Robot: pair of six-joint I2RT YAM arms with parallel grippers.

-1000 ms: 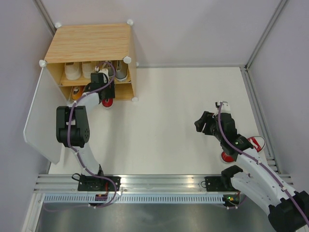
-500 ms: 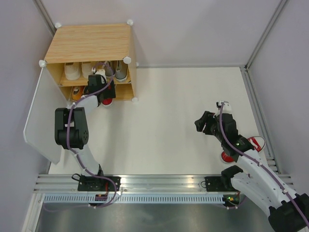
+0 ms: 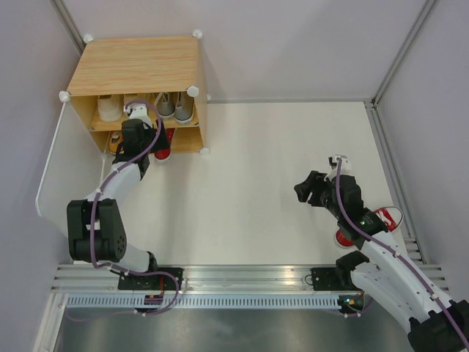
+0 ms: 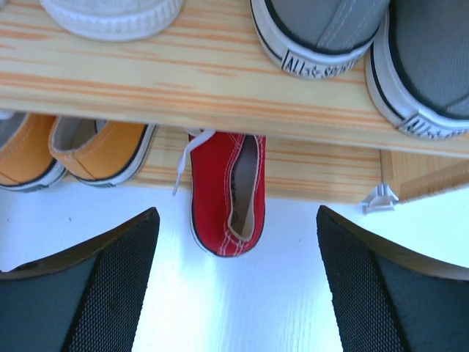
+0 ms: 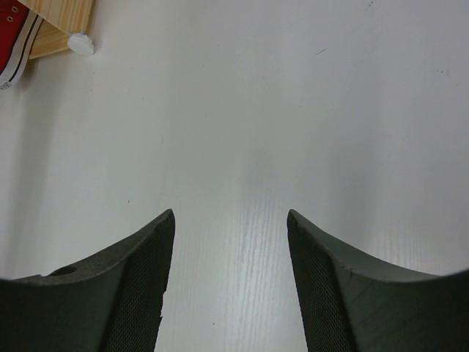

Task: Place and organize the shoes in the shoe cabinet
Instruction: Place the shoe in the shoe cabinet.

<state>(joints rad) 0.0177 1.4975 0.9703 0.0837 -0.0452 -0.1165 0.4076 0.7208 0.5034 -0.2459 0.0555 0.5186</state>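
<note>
Jaws left and right wide apart, empty, red white-soled sneaker under shelf

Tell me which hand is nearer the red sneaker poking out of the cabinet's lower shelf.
Left. The left hand hovers just in front of the red sneaker at the shoe cabinet; the right hand is far across the table.
</note>
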